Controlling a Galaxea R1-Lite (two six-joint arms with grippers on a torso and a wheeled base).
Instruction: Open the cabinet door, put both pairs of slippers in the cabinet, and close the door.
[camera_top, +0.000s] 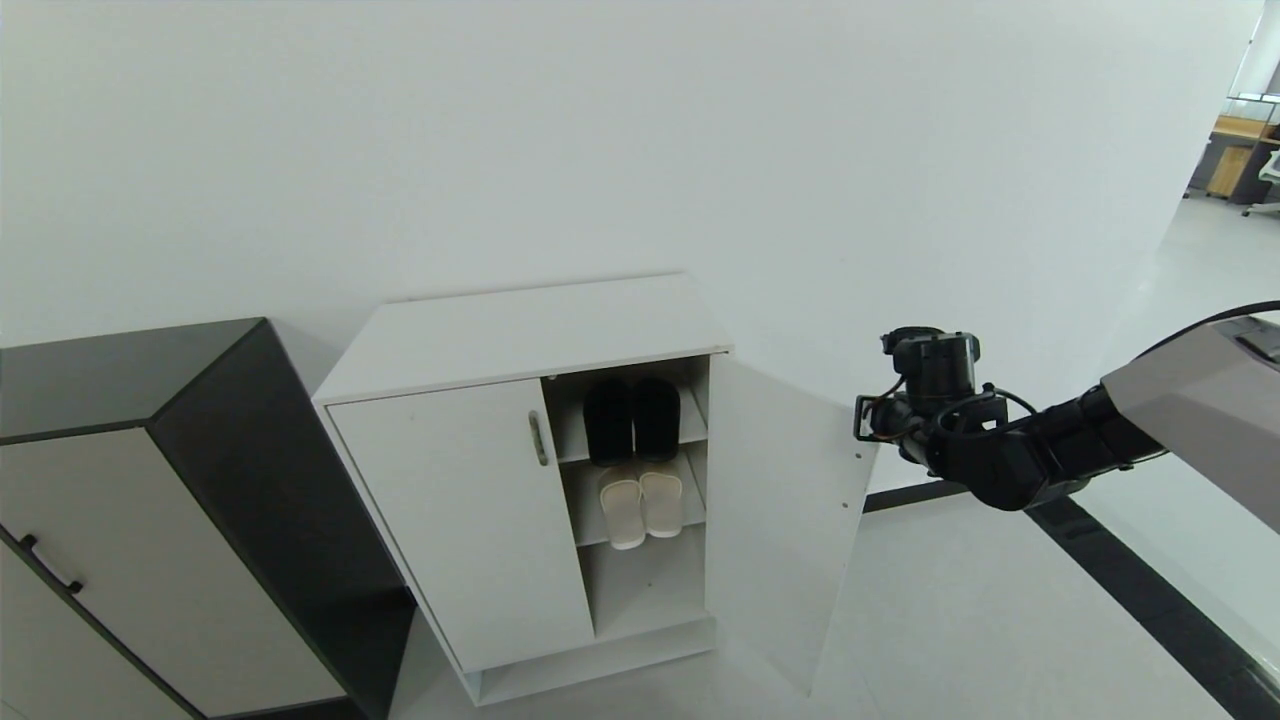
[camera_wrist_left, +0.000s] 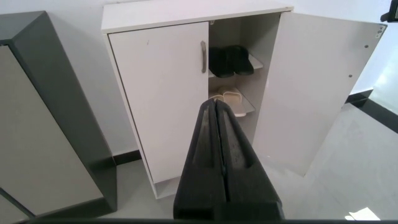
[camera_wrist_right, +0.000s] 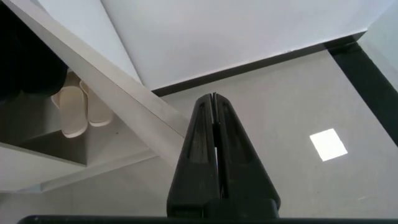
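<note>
Head: white cabinet (camera_top: 520, 330), right door (camera_top: 780, 520) standing open. Black slippers (camera_top: 632, 420) on upper shelf, white slippers (camera_top: 640, 505) on shelf below. Both pairs are in, so only closing looks left. Right gripper (camera_top: 868, 418) just beside door's outer edge, probably placed to push it.
Left wrist: left gripper (camera_wrist_left: 215, 106) pinched closed, empty, facing cabinet.
Right wrist: fingers together, holding nothing, door edge close by.

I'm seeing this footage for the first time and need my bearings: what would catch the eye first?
The white cabinet against the wall stands with its right door wide open. Inside, black slippers sit on the top shelf and white slippers on the shelf below. The right gripper, shut, is close by the open door's upper outer edge.
</note>
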